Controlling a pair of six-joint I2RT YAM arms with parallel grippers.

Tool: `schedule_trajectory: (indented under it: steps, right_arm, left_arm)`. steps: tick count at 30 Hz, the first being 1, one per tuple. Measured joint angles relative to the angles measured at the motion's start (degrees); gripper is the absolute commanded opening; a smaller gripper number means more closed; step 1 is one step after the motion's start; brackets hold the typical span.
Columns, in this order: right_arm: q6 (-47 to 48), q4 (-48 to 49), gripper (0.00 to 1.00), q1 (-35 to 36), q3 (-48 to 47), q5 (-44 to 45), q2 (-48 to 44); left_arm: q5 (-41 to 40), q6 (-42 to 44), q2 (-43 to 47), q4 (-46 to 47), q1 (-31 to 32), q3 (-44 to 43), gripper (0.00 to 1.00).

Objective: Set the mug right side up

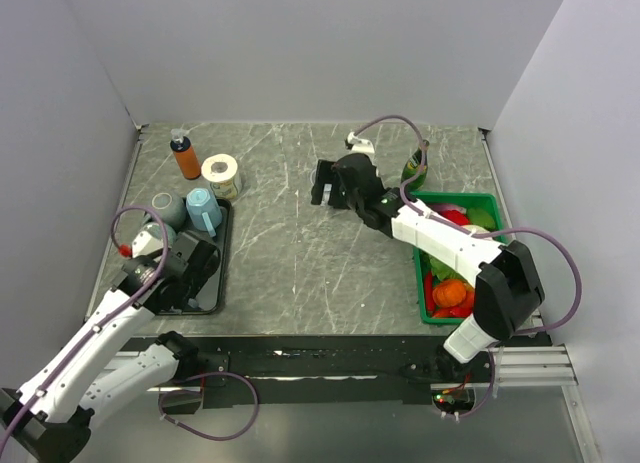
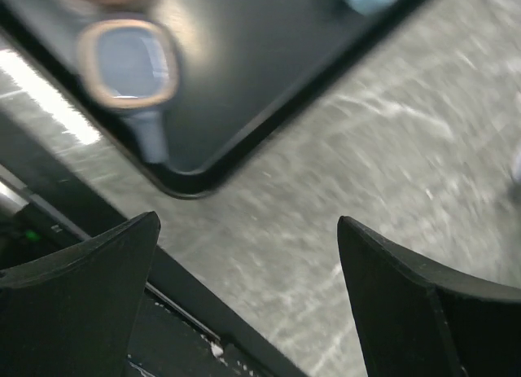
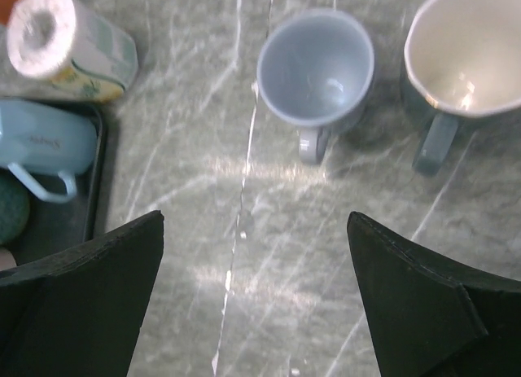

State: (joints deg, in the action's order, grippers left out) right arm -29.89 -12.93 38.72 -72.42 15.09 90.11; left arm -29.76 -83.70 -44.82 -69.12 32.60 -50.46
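Right wrist view: nearest, my right gripper (image 3: 255,222) is hanging with jaws spread, pinching nothing (my left gripper (image 2: 248,222) is gaping likewise, by the tray (image 2: 195,186) corner). Farther, upper centre, the mug (image 3: 316,67) is standing mouth-up. I am judging a straight-up lift best, clearing its handle.

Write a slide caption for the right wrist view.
Open right gripper facing an upright blue mug and an upright cream-lined mug on the table.

Four mugs (image 3: 316,67) — two bottles (image 1: 185,155), one roll (image 1: 221,175)
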Motion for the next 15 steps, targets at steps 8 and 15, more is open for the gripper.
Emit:
schedule_trajectory:
  steps: [8,15]
  right_arm:
    - [-0.9,-0.7,0.99,0.0,4.7,-0.5,-3.6]
    - [-0.7,0.0,0.98,-0.2,6.3,0.0,-10.5]
  left_arm:
    - [-5.7,-13.2,0.4,-5.8,0.0,2.8,0.97]
    - [-8.0,-17.5,-0.6,-5.8,0.0,8.4,0.93]
